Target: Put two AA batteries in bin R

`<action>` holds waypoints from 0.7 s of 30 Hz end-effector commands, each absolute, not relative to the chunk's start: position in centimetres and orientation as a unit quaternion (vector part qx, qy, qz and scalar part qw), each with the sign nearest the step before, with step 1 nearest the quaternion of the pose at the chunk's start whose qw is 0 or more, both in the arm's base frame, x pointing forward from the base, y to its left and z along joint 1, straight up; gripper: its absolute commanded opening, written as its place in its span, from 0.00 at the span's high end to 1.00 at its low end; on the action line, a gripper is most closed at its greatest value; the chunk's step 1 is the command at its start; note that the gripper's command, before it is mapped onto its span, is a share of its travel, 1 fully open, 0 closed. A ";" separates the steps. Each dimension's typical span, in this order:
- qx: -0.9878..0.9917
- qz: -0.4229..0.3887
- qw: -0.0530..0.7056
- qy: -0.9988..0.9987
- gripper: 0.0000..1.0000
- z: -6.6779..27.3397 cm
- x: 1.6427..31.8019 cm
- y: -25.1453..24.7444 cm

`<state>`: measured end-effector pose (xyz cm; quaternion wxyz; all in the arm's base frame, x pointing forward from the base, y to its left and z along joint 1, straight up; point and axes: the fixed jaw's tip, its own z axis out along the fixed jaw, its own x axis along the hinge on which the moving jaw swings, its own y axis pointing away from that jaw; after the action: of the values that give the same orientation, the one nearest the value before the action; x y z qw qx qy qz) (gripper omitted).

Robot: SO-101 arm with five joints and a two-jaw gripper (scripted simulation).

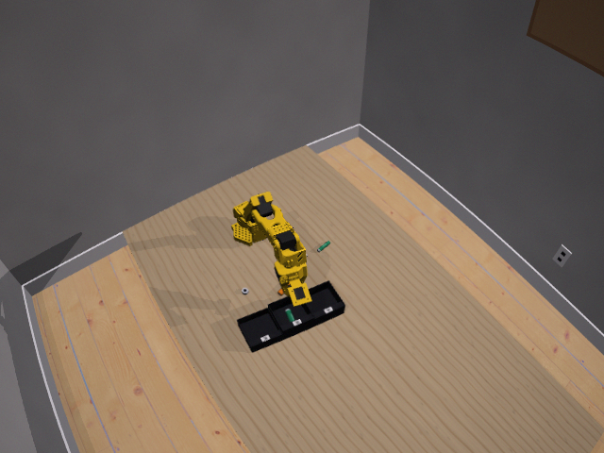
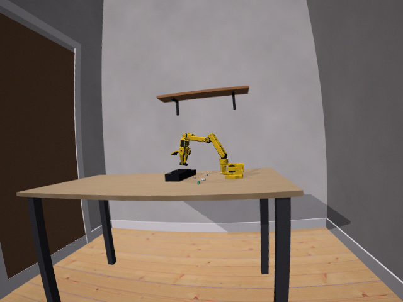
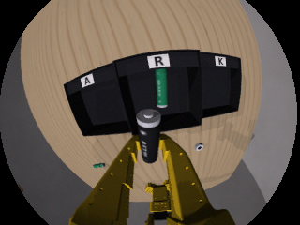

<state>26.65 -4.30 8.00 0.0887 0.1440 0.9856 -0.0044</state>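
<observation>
Hanging above the near wall of the bin marked R (image 3: 157, 60), the gripper (image 3: 149, 150) is clamped on a dark AA battery (image 3: 148, 130) that stands upright between its fingers. One green AA battery (image 3: 161, 88) already lies inside R, so by my judgement only carrying this second one over the opening and letting go remains. A third battery (image 1: 323, 245) lies on the table (image 1: 399, 341), well apart from the bins.

Wooden table (image 1: 390, 341) with bins (image 1: 253, 332), battery (image 1: 323, 245), nut (image 1: 245, 291)

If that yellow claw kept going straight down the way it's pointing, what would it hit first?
Probably the bin marked R: the gripper, shut on a dark AA battery, points down over its near edge, where a green battery lies. Depth is uncertain.
</observation>
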 end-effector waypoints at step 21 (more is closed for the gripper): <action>0.122 -0.017 0.145 0.982 1.00 9.4 28.2 -6.1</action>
<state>27.74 -5.82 7.90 0.1133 0.1232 0.9858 -0.0130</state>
